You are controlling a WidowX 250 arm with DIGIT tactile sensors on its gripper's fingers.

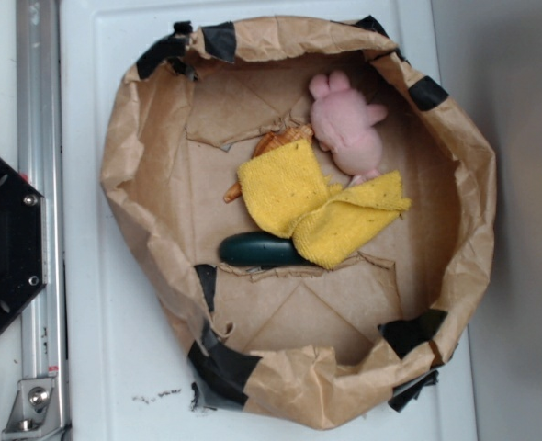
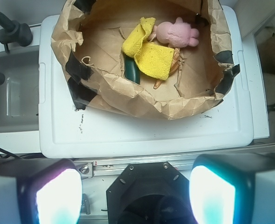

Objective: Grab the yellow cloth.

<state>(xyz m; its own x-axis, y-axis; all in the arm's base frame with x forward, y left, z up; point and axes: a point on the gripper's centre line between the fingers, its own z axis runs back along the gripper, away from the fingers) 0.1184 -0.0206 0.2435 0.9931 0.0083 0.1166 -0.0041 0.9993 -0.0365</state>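
Observation:
The yellow cloth [image 1: 319, 208] [image 2: 147, 52] lies crumpled and folded on the floor of a brown paper-lined basin [image 1: 152, 156] [image 2: 128, 95]. It touches the pink plush pig [image 1: 347, 126] [image 2: 175, 33] and partly covers a dark green object [image 1: 260, 249] [image 2: 132, 71]. In the wrist view my gripper [image 2: 135, 193] is open, its two glowing pads [image 2: 58, 198] wide apart with nothing between them. It hangs above the black robot base [image 2: 147, 196], well short of the basin. The exterior view does not show the gripper.
An orange-brown piece [image 1: 273, 147] [image 2: 168, 77] pokes out from under the cloth. The basin has tall crumpled walls patched with black tape [image 1: 218, 363]. It sits on a white lid [image 2: 142, 133]. A metal rail [image 1: 41, 220] and a grey sink tub [image 2: 14, 93] lie beside it.

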